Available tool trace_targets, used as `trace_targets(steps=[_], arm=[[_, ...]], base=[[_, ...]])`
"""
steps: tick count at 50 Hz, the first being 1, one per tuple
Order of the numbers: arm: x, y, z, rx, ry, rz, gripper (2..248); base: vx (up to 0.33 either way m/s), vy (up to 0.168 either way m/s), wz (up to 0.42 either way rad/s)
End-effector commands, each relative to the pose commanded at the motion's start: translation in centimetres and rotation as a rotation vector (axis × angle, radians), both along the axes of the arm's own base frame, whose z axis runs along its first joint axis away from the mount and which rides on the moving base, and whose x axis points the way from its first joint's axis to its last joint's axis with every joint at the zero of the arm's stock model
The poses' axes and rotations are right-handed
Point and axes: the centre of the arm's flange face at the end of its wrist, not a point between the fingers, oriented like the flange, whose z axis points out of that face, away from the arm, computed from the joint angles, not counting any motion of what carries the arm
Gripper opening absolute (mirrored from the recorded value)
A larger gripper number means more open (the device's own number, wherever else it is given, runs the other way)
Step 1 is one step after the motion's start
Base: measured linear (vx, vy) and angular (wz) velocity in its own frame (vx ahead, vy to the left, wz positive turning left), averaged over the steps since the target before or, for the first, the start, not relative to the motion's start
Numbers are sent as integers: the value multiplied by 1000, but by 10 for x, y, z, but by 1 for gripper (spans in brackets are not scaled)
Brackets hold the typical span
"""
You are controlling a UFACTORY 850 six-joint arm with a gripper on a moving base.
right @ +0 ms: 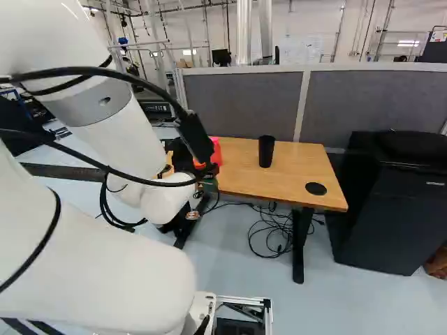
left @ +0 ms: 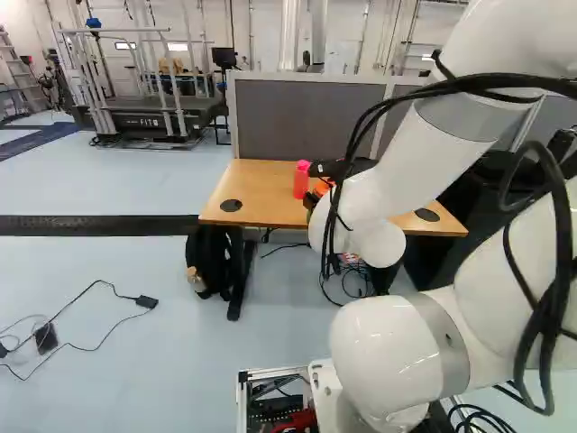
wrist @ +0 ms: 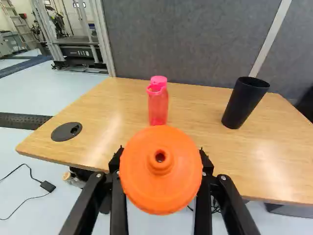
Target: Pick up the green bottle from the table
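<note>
1. Gripper (wrist: pixel 160 156) clamped on green bottle (right: pixel 209 184), pads either side, orange cap (wrist: pixel 172 192) up; prob. so it won't tip.
2. Btl at table's (wrist: pixel 205 110) near edge, apparently lifted; base hidden, can't confirm.
3. Pink btl (wrist: pixel 158 106) on far side, blk cup (wrist: pixel 244 104) near middle in R base view; both apart, so prob. room to back off.

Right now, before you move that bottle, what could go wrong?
The orange-capped green bottle between my fingers looks close to the near edge of the table; if it slips, it could hit the floor. Moving forward might knock over the pink bottle standing beyond it.
</note>
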Motion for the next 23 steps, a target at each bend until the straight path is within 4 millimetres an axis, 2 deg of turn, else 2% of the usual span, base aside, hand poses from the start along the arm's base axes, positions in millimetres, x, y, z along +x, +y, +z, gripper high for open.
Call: trace_targets(steps=[23], arm=[[0, 0, 0, 0, 0, 0, 121]], base=[[0, 0, 0]])
